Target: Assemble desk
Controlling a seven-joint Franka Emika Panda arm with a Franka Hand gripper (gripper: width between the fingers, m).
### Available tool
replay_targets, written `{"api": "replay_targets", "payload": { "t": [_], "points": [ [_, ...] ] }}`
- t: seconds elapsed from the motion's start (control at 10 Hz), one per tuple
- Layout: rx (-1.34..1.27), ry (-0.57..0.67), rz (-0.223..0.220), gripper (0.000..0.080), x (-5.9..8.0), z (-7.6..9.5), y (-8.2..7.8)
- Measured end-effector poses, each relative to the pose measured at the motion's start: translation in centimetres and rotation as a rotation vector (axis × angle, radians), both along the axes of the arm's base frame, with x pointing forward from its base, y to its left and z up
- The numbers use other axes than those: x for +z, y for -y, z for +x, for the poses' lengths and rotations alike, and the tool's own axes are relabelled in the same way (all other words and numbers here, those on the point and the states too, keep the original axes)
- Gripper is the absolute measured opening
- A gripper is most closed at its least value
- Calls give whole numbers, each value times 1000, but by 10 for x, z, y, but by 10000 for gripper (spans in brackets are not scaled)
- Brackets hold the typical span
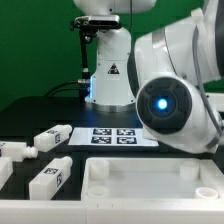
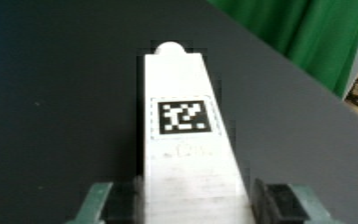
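In the wrist view a white square-section desk leg (image 2: 188,155) lies on the black table and runs away from the camera. It bears a black-and-white tag (image 2: 181,117). My gripper (image 2: 197,205) straddles its near end, with one finger (image 2: 101,202) on each side and the dark pads against the leg's sides. In the exterior view the rimmed white tabletop (image 1: 150,178) lies at the front. Loose legs (image 1: 52,135) (image 1: 50,178) lie at that view's left. The arm's bulky wrist (image 1: 165,95) hides the gripper there.
The marker board (image 1: 113,136) lies flat in the middle of the black table. The robot's white base (image 1: 108,70) stands behind it, before a green curtain. More white legs (image 1: 12,150) lie at the exterior view's far left edge.
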State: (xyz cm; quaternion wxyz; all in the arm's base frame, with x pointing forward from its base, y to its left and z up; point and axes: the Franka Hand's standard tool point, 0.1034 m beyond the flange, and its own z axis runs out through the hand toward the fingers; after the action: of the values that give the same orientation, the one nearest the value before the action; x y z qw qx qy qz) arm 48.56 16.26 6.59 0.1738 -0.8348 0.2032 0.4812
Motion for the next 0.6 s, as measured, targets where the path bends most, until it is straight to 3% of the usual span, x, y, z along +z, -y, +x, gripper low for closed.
{"api": "replay_targets", "payload": {
  "t": [0.1, 0.4, 0.5, 0.6],
  "points": [
    [1, 78, -21, 285, 16, 17, 0],
    [-18, 263, -105, 285, 16, 29, -6],
    [-27, 309, -125, 285, 25, 30, -8],
    [-24, 346, -122, 285, 51, 39, -8]
  ]
}}
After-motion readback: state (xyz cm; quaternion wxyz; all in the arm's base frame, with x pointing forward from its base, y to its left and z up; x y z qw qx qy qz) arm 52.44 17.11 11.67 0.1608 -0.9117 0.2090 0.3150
